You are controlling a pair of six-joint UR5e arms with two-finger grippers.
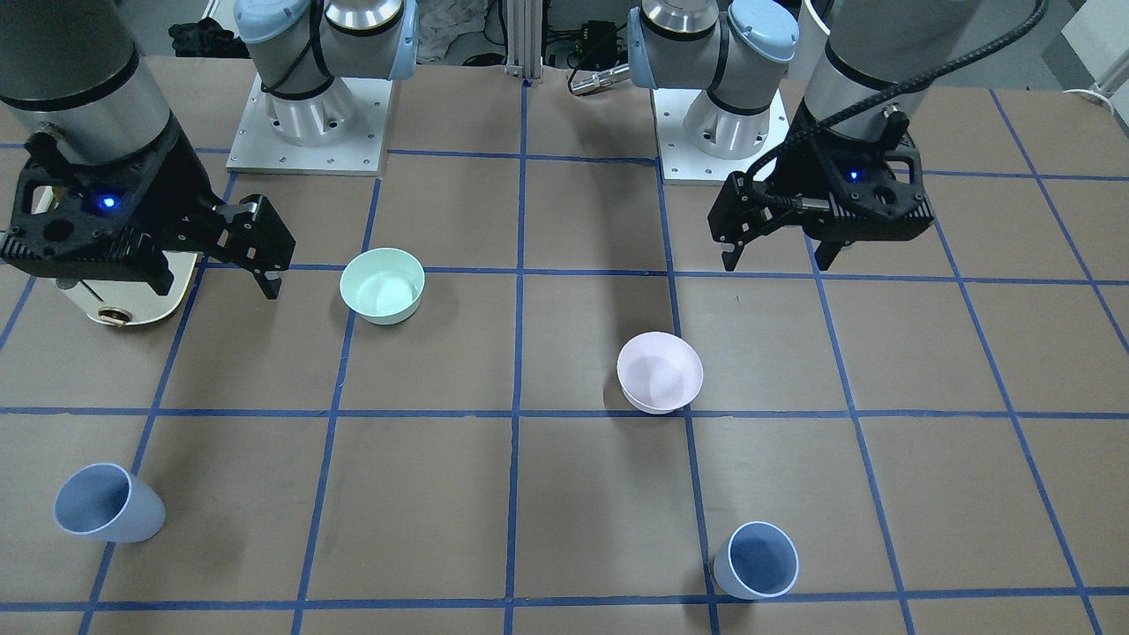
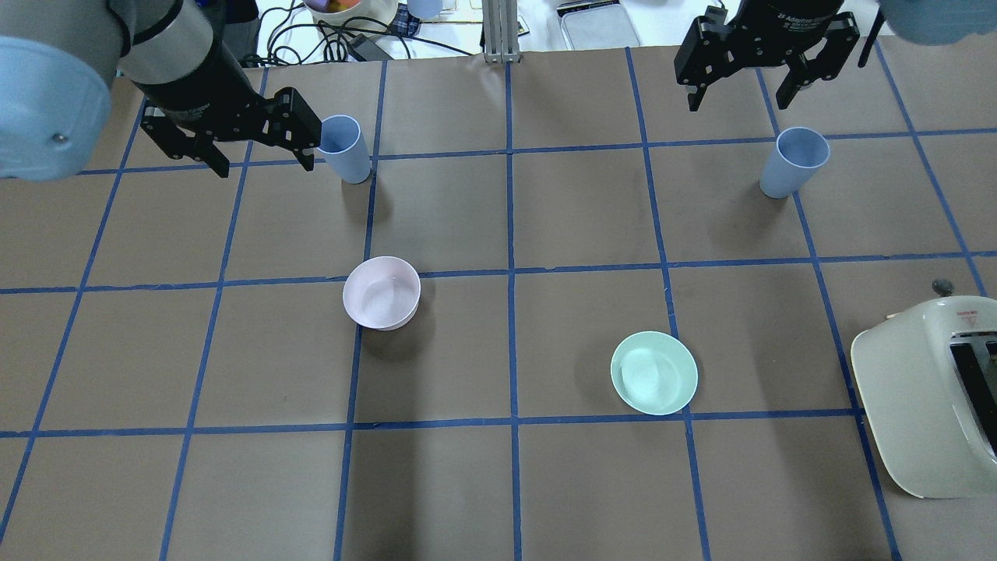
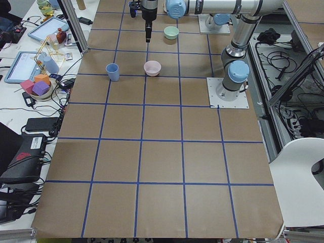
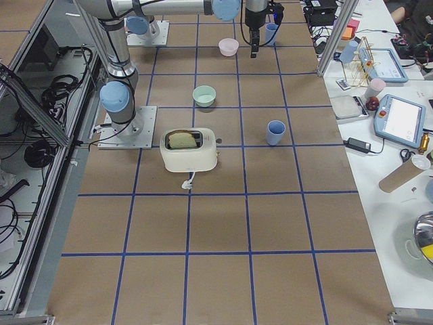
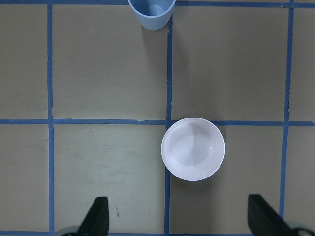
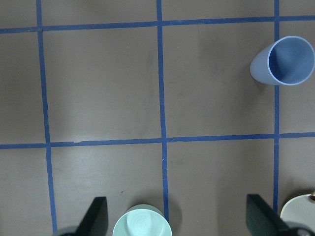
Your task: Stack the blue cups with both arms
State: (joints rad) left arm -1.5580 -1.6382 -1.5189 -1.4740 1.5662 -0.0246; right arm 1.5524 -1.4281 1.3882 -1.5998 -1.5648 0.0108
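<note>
Two pale-blue cups stand upright at the table's far side. One is on my left and shows at the top of the left wrist view. The other cup is on my right and shows in the right wrist view. My left gripper hovers open and empty, just left of the left cup in the overhead view. My right gripper hovers open and empty, high above the table. In the front view the left gripper and right gripper hang well back from both cups.
A pale pink bowl sits left of centre, below the left gripper's camera. A mint-green bowl sits right of centre. A cream toaster stands at the near right. Blue tape lines grid the brown table.
</note>
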